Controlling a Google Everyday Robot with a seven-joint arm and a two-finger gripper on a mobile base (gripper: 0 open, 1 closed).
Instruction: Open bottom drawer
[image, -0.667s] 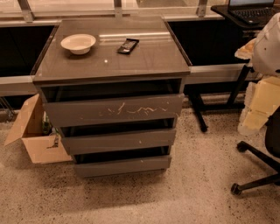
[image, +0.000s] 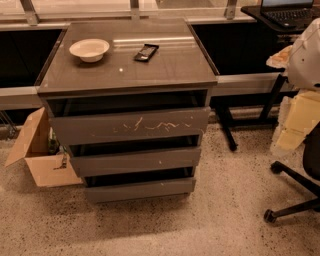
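Floor: a pale speckled floor (image: 165, 230) spreads out in front of the cabinet (image: 160, 75), a dark grey-brown unit whose glossy top catches a streak of light.
Room: a grey ledge (image: 250, 82) runs past the cabinet on both sides, with dark panels above it.
On top: a white bowl (image: 89, 49) sits at the cabinet's back left, and a flat dark device (image: 146, 52) lies just beside it toward the middle.
Left of the cabinet: an open cardboard box (image: 37, 150) sits on the floor close against the cabinet's side, flap up.
Right of the cabinet: there's a black desk leg (image: 225, 125), a laptop (image: 290, 12) up on the desk behind, and an office chair base (image: 295, 200) well apart.
Gripper: the cream-coloured gripper (image: 296, 122), if I'm reading that blocky shape correctly, hangs well to the right of the cabinet, under a white rounded arm shell (image: 307, 55). I cannot tell its state.
In the way: the floor right in front of the drawer fronts is bare.
Upper fronts: the scratched top front (image: 130, 126) and the middle front (image: 135, 161) are stacked above.
Bottom drawer: the bottom drawer (image: 140, 190) is the lowest front on the cabinet. It is plain, flat and handleless, with a dark gap above it.
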